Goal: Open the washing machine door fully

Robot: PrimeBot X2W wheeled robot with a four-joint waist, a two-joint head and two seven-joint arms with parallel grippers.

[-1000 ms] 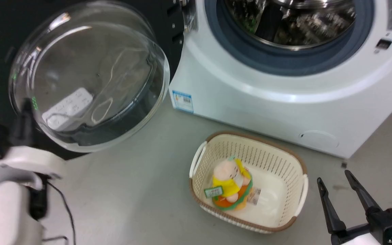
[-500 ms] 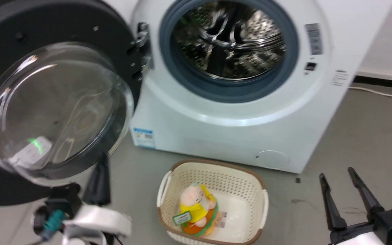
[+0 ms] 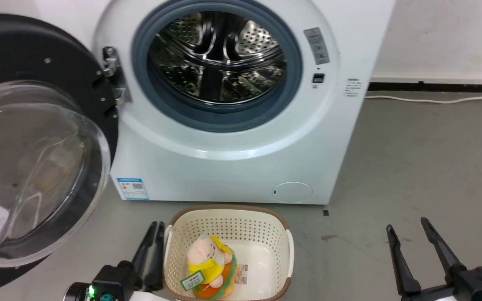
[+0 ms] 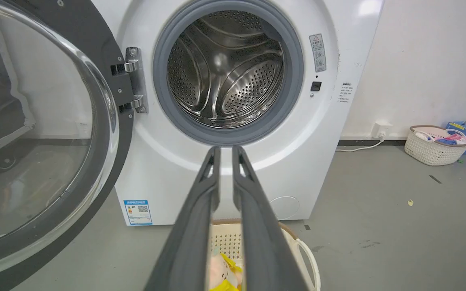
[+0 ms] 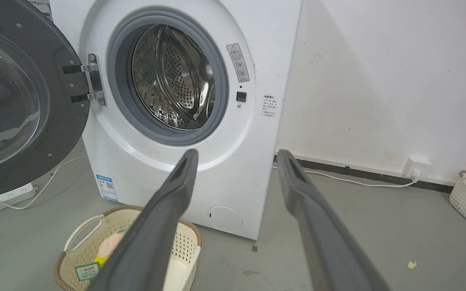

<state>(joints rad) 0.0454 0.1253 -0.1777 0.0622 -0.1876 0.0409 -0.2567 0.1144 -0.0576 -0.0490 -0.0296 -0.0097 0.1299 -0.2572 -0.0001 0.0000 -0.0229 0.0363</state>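
The door (image 3: 23, 46) stands swung out to the left of the machine (image 3: 224, 175). It hangs from its hinge (image 3: 113, 79) with its inner side turned toward the robot, and the drum (image 3: 216, 58) is wide open to view. From where I stand it looks as far round as it will go, or very near it. Neither arm touches it. The left fingers (image 4: 198, 210) are pressed together on nothing, low down just beside the basket (image 3: 228, 207). The right fingers (image 5: 164, 210) are spread wide and empty, well off to the right.

I'd judge the door stiff and fairly heavy, given the thick glass bowl (image 3: 27, 167) bulging from its middle. It will only travel along the hinge's arc, so any force should follow that arc rather than fight it. The glass is smooth, rounded and breakable, a poor place for two thin fingers. The black ring (image 5: 67, 129) around it looks the better spot, being flat and hard. A push on the ring at the edge farthest from the hinge should give the most swing for the least effort. Closed fingers laid flat would do for that; pinching the rim is the other way.
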